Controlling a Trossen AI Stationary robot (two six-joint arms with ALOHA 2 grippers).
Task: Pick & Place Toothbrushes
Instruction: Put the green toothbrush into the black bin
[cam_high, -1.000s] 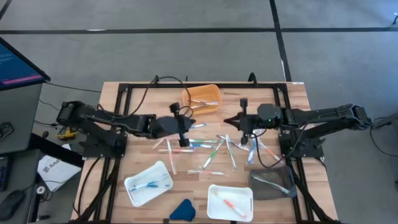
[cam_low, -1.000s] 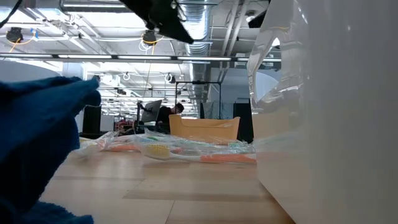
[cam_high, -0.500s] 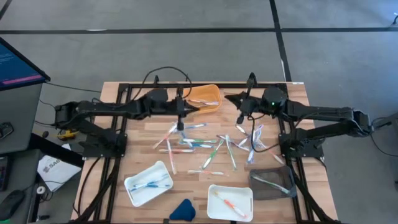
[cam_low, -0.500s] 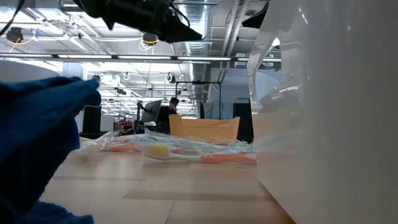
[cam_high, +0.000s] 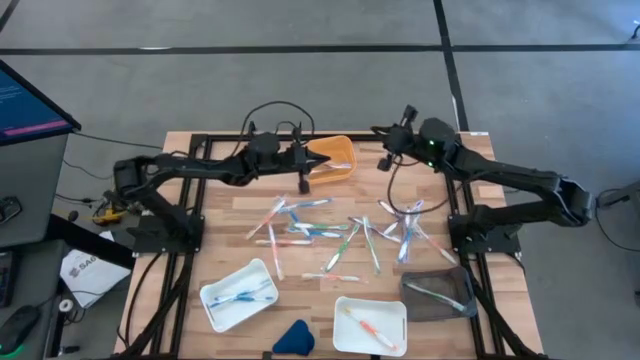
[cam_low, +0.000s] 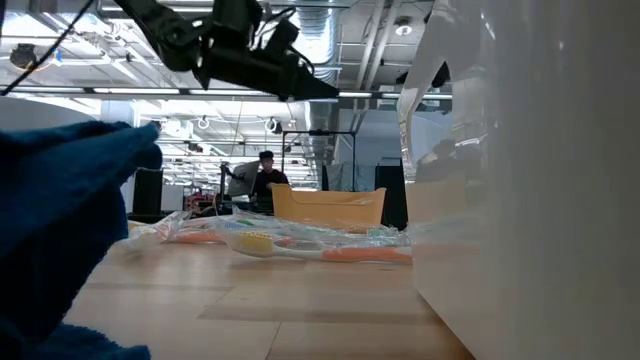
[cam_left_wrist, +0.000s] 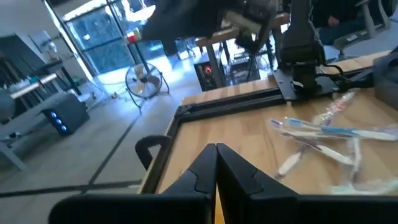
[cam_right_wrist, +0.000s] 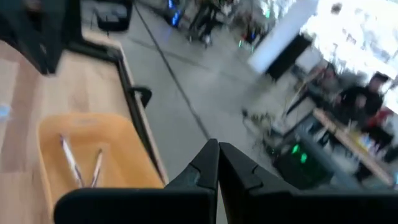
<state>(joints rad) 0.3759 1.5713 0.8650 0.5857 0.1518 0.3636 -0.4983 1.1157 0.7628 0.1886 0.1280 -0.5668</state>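
Several toothbrushes (cam_high: 335, 232) in blue, green, orange and clear lie scattered flat on the middle of the wooden table (cam_high: 220, 225); the left wrist view shows a few of these toothbrushes (cam_left_wrist: 329, 129). My left gripper (cam_high: 306, 166) is shut and empty. It hangs above the table, just left of the orange tray (cam_high: 330, 157), and shows shut in its own view (cam_left_wrist: 216, 163). My right gripper (cam_high: 386, 152) is shut and empty too. It hangs over the far edge, right of that tray, and faces the orange tray (cam_right_wrist: 93, 155), which holds two toothbrushes.
A white tray (cam_high: 238, 293) with blue toothbrushes, a second white tray (cam_high: 370, 322) with orange ones and a dark tray (cam_high: 438, 292) stand along the near side. A dark-blue wedge (cam_high: 294, 337) lies at the near edge. A black frame (cam_high: 200, 150) runs around the table.
Both arms have swung toward the table's far edge while staying shut. My left gripper has gone from above the scattered toothbrushes to beside the orange tray, and has tipped toward level. My right gripper has left the pile's right side for the far edge.
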